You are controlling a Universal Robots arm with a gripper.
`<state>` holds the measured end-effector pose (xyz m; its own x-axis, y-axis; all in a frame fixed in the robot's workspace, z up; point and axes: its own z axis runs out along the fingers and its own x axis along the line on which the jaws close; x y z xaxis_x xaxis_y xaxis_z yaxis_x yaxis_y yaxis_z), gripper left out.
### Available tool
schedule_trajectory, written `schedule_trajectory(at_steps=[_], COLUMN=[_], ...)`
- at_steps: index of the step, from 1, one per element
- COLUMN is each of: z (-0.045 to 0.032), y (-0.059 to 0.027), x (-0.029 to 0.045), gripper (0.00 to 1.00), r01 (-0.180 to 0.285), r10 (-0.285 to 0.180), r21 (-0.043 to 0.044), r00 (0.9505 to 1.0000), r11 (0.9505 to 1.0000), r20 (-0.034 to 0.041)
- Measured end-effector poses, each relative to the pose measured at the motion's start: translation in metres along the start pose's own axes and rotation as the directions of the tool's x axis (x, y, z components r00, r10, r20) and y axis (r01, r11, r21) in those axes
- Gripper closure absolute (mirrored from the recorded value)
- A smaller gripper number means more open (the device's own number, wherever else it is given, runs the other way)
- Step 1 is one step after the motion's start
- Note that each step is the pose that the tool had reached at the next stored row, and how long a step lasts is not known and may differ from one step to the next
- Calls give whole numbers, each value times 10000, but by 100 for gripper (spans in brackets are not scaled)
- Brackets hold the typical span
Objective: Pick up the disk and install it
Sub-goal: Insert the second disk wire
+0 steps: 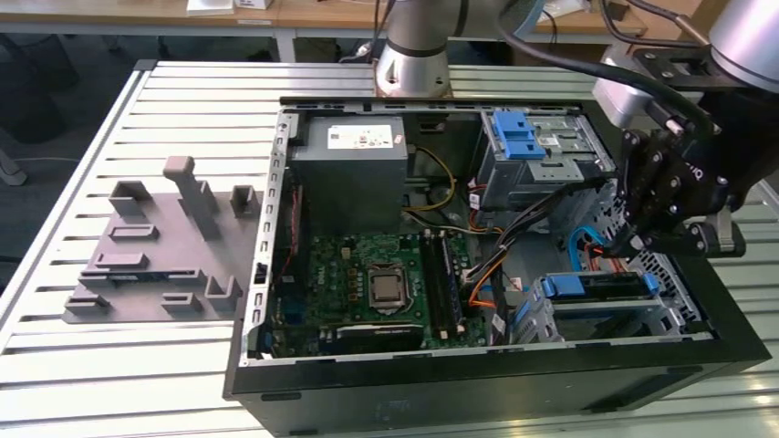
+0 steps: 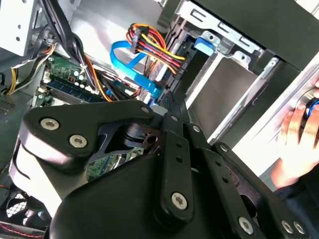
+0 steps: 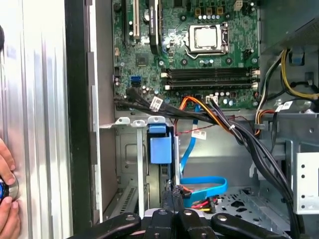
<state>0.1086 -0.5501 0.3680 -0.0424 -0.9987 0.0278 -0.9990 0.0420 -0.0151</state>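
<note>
The disk (image 1: pixel 599 286) sits in the lower drive cage (image 1: pixel 608 319) at the front right corner of the open computer case (image 1: pixel 487 383), with its blue rail end (image 1: pixel 563 286) facing the motherboard. In the first wrist view the disk's blue end (image 3: pixel 160 147) stands edge-on in the cage slot. My gripper (image 1: pixel 630 248) hangs just above the disk, over the blue and orange cables. Its fingers are shut together with nothing between them, which shows in both wrist views (image 3: pixel 172 194) (image 2: pixel 167 99).
A grey power-supply box (image 1: pixel 353 169) and an upper metal cage with a blue latch (image 1: pixel 526 139) stand at the back of the case. The motherboard (image 1: pixel 365 283) lies in the middle. A grey fixture (image 1: pixel 171 246) sits at the exterior view's left. A person's hand (image 2: pixel 298 137) rests outside the case wall.
</note>
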Motion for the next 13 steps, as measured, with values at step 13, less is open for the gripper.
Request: schedule_trajectory(at_steps=[13], z=[30], y=[7], x=[-99], gripper=[83], r01=[265], r10=[-265], r21=[-11], r00=[9996], r11=[9996], r20=[4])
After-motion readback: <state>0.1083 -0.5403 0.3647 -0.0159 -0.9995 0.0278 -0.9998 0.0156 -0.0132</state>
